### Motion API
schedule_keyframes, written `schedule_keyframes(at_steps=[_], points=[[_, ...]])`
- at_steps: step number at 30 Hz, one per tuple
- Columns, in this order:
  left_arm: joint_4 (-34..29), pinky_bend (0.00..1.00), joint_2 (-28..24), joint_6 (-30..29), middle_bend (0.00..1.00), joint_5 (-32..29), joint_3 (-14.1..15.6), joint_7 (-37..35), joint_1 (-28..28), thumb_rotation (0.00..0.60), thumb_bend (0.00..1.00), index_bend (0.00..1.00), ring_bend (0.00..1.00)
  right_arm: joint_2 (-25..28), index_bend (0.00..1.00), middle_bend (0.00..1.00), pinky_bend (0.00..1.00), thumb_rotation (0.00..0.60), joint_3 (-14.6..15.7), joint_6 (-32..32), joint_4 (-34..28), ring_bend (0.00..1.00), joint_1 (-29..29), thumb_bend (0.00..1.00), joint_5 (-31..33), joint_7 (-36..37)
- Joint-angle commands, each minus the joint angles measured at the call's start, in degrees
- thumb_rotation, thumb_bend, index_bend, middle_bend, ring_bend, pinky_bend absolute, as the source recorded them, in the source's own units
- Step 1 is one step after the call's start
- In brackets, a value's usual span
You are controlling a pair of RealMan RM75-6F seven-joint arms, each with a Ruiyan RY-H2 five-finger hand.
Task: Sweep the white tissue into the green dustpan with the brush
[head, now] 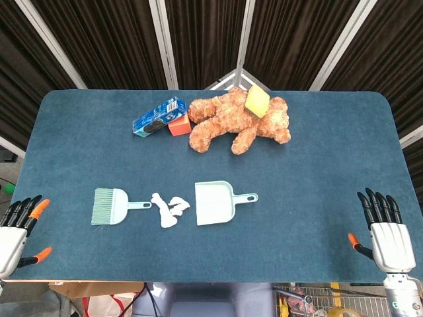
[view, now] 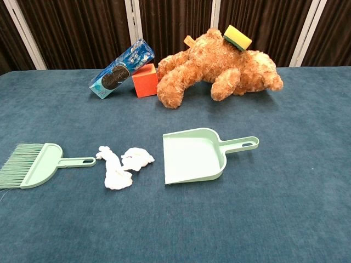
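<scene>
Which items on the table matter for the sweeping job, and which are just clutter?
For the job: brush, white tissue, green dustpan.

Just lying about: teddy bear, yellow sponge on the bear, blue cookie pack, orange block.

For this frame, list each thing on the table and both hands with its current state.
brush: flat, untouched
tissue: crumpled, between brush and dustpan
dustpan: empty, mouth facing tissue
teddy bear: lying down
sponge: on the bear
cookie pack: leaning on red block
left hand: open
right hand: open
</scene>
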State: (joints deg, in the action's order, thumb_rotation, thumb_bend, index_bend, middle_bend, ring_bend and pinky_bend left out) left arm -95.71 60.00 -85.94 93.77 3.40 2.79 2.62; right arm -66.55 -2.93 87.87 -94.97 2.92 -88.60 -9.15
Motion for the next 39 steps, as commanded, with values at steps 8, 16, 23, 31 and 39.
schedule_keyframes(at_steps=[8,16,23,31,39], points=[[0.0,0.00,-0.1,-0.3,0.00,0.1,0.0,0.5,-0.2,0.600,0.00,0.00,0.00,0.4,0.00,0.00,0.00,0.600,0.6,-0.5,0.0,0.00,-0.3,0.26,0.0,0.1],[-0.2,0.00,0.0,0.3,0.00,-0.2,0.0,0.9,0.1,0.600,0.00,0.00,0.00,0.5,0.00,0.00,0.00,0.600,1.1,-1.2,0.0,0.00,-0.3,0.26,0.0,-0.2],[-0.3,0.00,-0.1,0.0,0.00,-0.2,0.0,0.8,-0.1,0.600,0.00,0.00,0.00,0.7,0.00,0.00,0.00,0.600,1.7,-1.8,-0.1,0.00,-0.3,0.26,-0.4,-0.3],[-0.3,0.00,-0.2,-0.2,0.00,0.2,0.2,1.0,-0.2,0.600,0.00,0.00,0.00,0.6,0.00,0.00,0.00,0.600,1.2,-3.1,-1.0,0.00,0.9,0.26,-0.7,-0.2],[-0.3,0.00,-0.2,0.1,0.00,0.0,0.2,1.1,-0.1,0.600,0.00,0.00,0.00,-0.9,0.00,0.00,0.06,0.600,-2.1,-7.9,-2.1,0.00,4.9,0.26,3.0,-3.5]])
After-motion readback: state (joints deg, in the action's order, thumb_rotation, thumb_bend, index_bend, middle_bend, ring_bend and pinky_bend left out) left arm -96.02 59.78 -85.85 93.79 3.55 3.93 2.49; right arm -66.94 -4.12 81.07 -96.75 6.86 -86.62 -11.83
